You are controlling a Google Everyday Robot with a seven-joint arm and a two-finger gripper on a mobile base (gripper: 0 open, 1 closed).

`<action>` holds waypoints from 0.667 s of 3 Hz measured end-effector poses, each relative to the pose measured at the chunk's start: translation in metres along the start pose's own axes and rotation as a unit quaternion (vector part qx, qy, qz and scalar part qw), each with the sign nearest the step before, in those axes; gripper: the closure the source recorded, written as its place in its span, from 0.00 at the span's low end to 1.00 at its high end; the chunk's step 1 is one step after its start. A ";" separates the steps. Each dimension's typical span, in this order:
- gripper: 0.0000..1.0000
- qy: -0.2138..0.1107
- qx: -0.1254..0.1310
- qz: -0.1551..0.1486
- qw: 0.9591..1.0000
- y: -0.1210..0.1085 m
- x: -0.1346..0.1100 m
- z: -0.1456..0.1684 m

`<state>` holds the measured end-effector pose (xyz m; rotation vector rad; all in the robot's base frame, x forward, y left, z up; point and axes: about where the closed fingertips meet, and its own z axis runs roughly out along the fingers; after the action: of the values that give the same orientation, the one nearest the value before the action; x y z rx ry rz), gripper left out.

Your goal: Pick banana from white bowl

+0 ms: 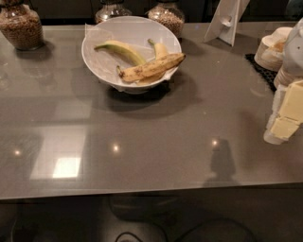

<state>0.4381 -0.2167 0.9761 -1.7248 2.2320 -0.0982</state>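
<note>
The speckled, brown-spotted banana lies nearly straight across the front right of the wide white bowl, its right end resting on the rim. A smooth green-yellow curved banana and a shorter clean yellow banana lie behind it in the same bowl. The bowl is lined with thin white paper and stands at the back middle of the grey table. My gripper, white with pale yellow pads, hangs at the right edge of the view, far to the right of the bowl and nearer the front, holding nothing that I can see.
Three glass jars of grains stand along the back edge. A white folded stand is at the back right. Stacked beige bowls sit on a black mat near my arm. The table's front edge runs across the bottom.
</note>
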 end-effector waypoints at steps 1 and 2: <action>0.00 0.000 0.000 0.000 1.000 0.000 0.000 0.000; 0.00 -0.053 0.007 -0.003 0.999 -0.019 -0.024 0.010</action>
<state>0.4636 -0.1979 0.9766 -1.6893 2.1448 -0.0246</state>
